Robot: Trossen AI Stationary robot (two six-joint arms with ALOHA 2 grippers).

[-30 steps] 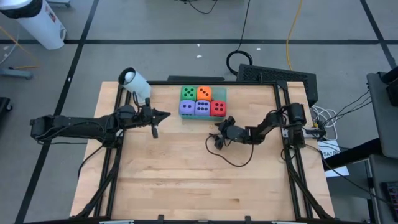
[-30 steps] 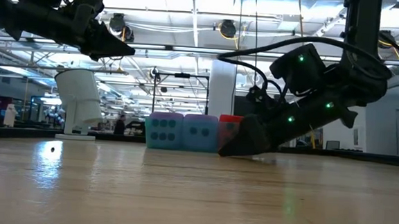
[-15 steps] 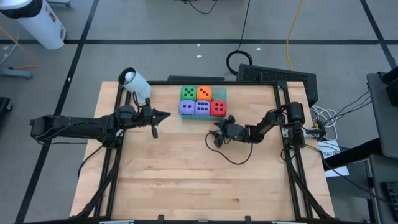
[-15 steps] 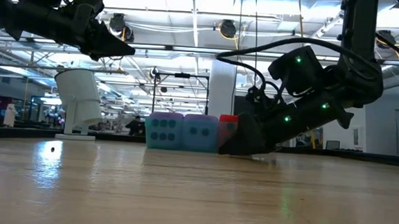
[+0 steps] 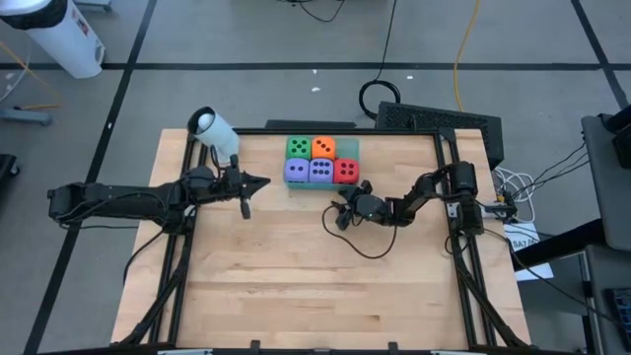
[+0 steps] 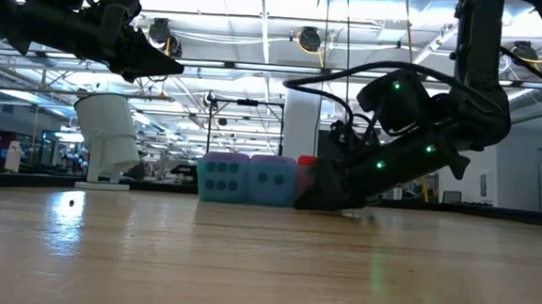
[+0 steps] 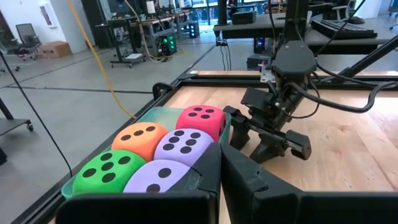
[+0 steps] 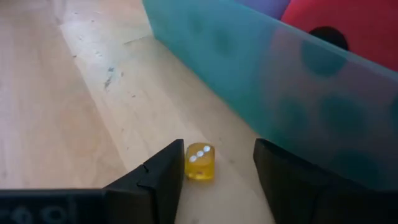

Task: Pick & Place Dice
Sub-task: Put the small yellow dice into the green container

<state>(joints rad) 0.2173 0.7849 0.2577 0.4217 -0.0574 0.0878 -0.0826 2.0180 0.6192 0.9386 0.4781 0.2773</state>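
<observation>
Five soft dice sit in a translucent green tray [image 5: 367, 150] at the table's far middle: green [image 5: 297, 147], orange [image 5: 322, 148], two purple [image 5: 296, 170] [image 5: 320, 171] and red [image 5: 346, 172]. My right gripper [image 5: 338, 215] is low on the table just near-side of the tray, and it is open. A small yellow die [image 8: 199, 163] with white pips lies on the wood between its fingers, beside the tray wall [image 8: 249, 56]. My left gripper [image 5: 261, 181] hovers shut, left of the tray and above the table. My right gripper slants down toward the table with the small yellow die between its two fingers. The die rests on the wood close beside one finger [image 8: 166, 169], with a wide gap to the other finger [image 8: 280, 177]. I cannot tell whether the near finger touches it.
A white cylinder-shaped device [image 5: 213, 129] stands at the table's far left corner. A dark cable loop [image 5: 370, 251] trails on the wood below my right arm. The near half of the wooden table [image 5: 315, 296] is bare.
My right gripper has tipped a little lower beside the tray, and its fingers have drawn closer together around the small yellow die. My left arm has kept still.
</observation>
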